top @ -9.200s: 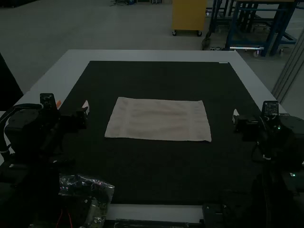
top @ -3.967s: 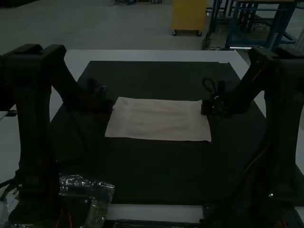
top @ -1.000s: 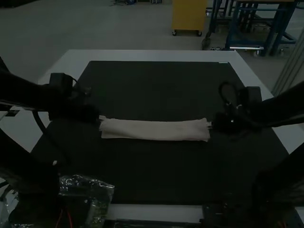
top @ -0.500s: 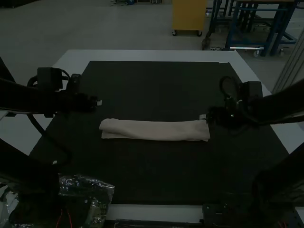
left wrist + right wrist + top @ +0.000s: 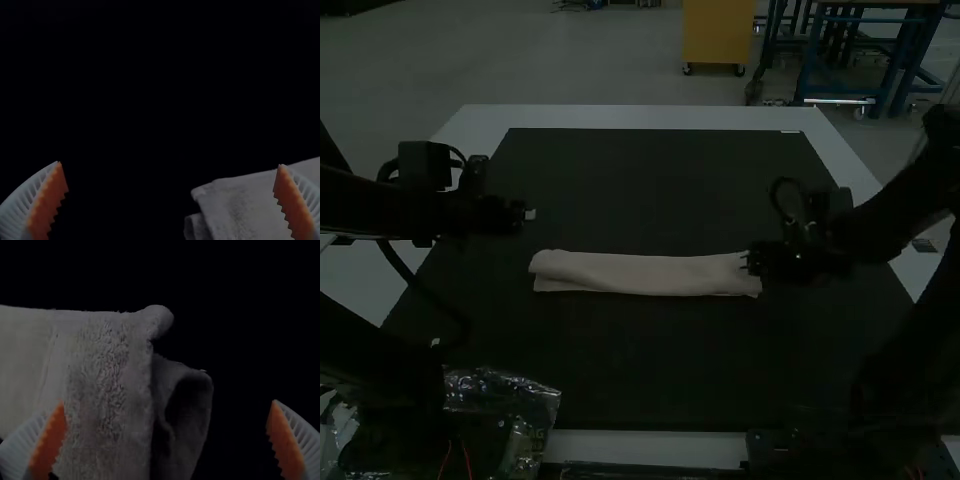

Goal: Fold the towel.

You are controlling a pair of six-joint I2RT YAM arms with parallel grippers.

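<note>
While the left gripper [image 5: 529, 215] is wide open and empty near one end of the folded towel [image 5: 645, 273], the right gripper [image 5: 747, 262], also wide open and empty, is at the other. Between them the towel lies; the right wrist view shows its under layer curling outward.

In the high view, the left arm [image 5: 370, 206] extends nearly level from the left edge, the left gripper [image 5: 529, 215] left of centre with jaws wide apart. The right arm [image 5: 895, 215] slopes down from the upper right, the right gripper [image 5: 746, 262] pointing leftward, jaws also well parted.
</note>
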